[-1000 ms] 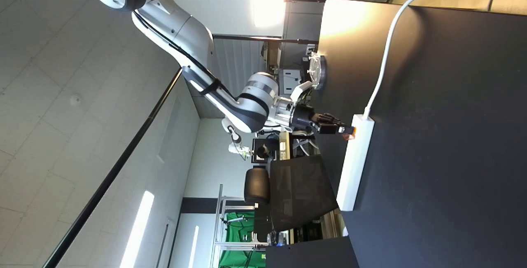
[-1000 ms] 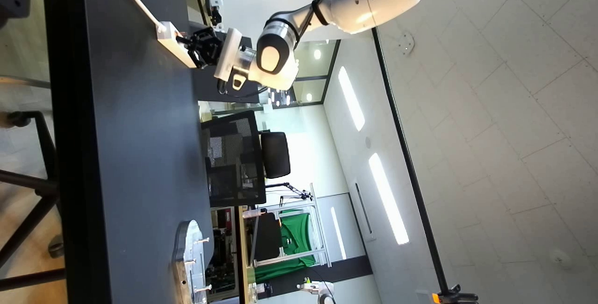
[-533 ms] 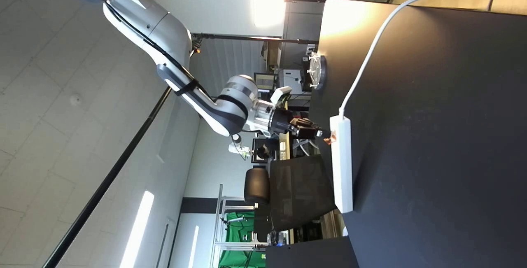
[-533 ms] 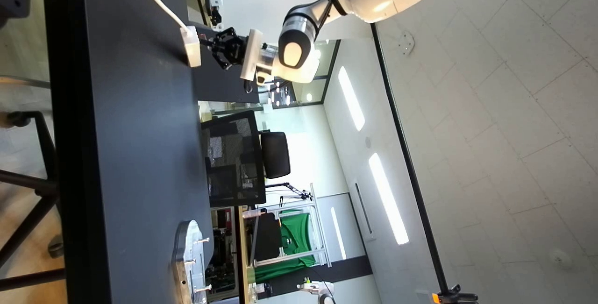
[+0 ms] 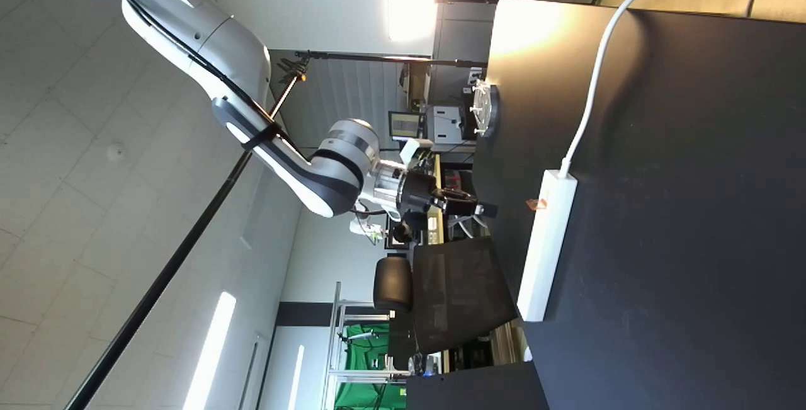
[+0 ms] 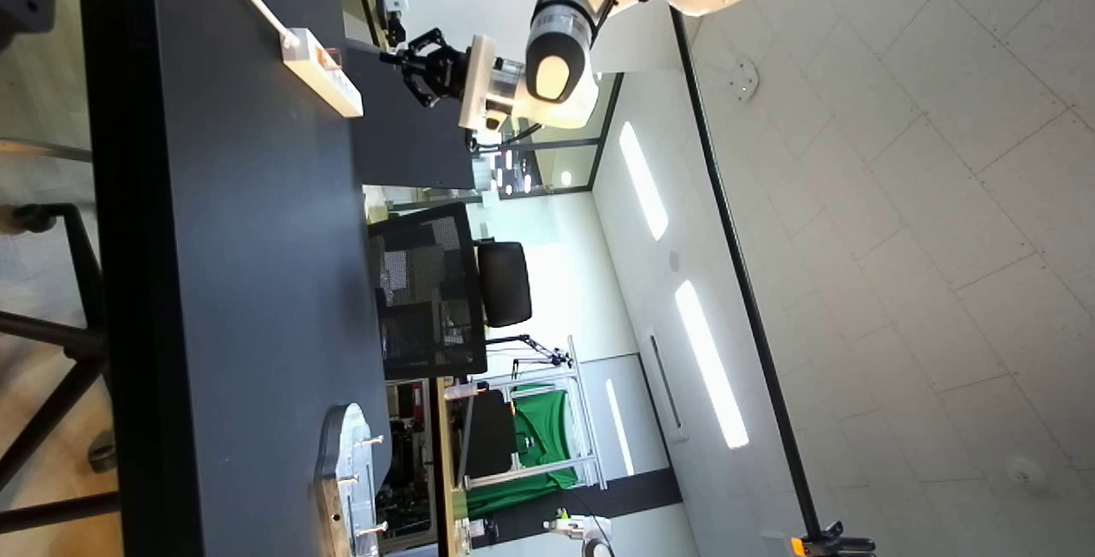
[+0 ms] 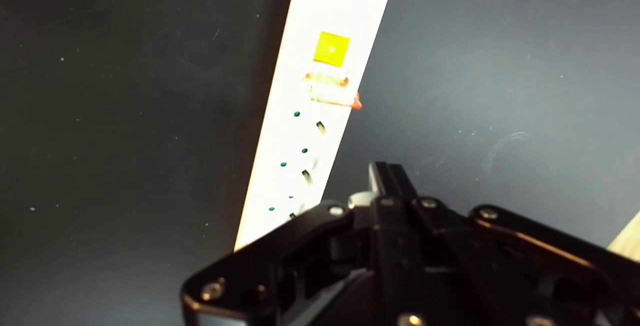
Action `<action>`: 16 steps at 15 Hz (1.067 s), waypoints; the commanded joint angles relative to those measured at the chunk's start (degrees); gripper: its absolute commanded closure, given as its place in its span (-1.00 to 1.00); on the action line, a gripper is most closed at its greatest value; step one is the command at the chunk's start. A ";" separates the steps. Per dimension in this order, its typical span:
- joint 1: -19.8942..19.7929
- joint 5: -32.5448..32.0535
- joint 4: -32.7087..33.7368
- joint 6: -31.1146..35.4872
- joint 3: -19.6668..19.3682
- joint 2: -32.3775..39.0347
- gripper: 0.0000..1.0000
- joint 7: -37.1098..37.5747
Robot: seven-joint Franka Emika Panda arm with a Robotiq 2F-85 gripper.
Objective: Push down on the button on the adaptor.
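The adaptor, a long white power strip (image 5: 548, 246), lies on the black table in both exterior views (image 6: 322, 74). In the wrist view the strip (image 7: 280, 130) runs along the gripper's left, its cable end at the top. The button (image 7: 331, 49) shows there as a yellow square near the cable end. A see-through, red-edged piece (image 7: 327, 88) stands beside it and looks reddish in the exterior views (image 5: 536, 204). My gripper (image 7: 389, 166) is shut with nothing between its fingers. It hangs above the strip, apart from it, in both exterior views (image 5: 492, 210) (image 6: 385, 57).
A white cable (image 5: 598, 63) runs from the strip over the table (image 5: 661, 240) edge. A board with transparent parts and pegs (image 6: 355, 480) stands farther along the table. A black office chair (image 6: 500, 283) is behind the table. Both exterior views are turned sideways.
A second ago the fingertips were at the button. Half a second ago the strip's cable end was lifted with them. Now the strip lies flat again and the shut gripper is higher, away from it.
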 commanded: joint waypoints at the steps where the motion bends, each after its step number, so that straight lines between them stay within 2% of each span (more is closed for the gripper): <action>1: 2.04 -0.48 -1.81 -0.41 -2.27 -2.71 1.00 -0.05; 2: 2.89 -1.23 -2.10 0.61 -3.15 -2.96 1.00 0.63; 3: 3.89 -2.22 -2.51 2.02 -4.13 -3.19 0.49 1.44; 4: 4.71 -3.33 -2.82 2.76 -4.98 -3.36 0.47 1.69; 8: 7.24 -7.80 -3.40 6.51 -7.73 -3.28 -0.06 3.64; 14: 13.03 -20.59 -5.48 14.56 -14.25 -4.30 -0.90 14.50; 16: 14.20 -23.84 -6.09 15.39 -15.49 -4.80 -1.00 18.43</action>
